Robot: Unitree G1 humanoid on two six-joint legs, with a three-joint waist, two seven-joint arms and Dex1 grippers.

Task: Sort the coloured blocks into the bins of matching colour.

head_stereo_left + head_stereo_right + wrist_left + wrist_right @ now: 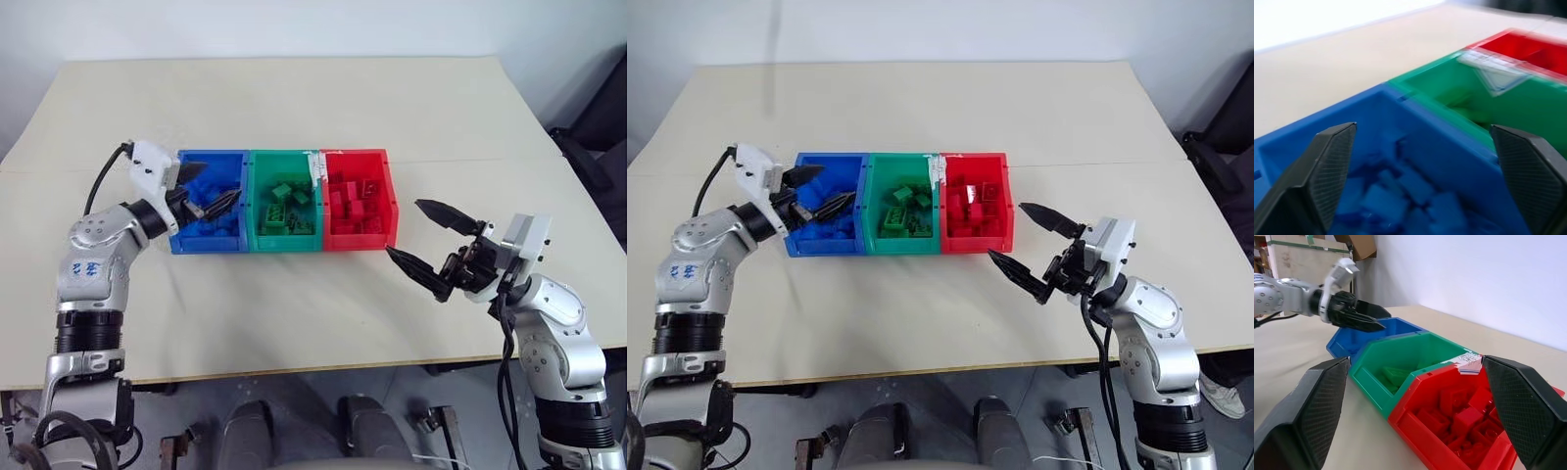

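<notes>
Three joined bins stand mid-table: blue [211, 155], green [284, 154] and red [358, 153], with white tape [315, 168] on the rim between green and red. Blue blocks [211, 227] lie in the blue bin, green blocks [284, 211] in the green, red blocks [355, 204] in the red. My left gripper [217, 186] hovers over the blue bin, open, with nothing between its fingers [1327, 171]. My right gripper [405, 227] stands open and empty just off the red bin's near right corner, pointing toward the bins.
The beige table [294, 304] spreads wide around the bins, its front edge close to me. A dark chair [598, 137] stands past the right edge. A black cable [103, 176] loops off my left wrist. Cardboard boxes [1359, 245] sit beyond the table.
</notes>
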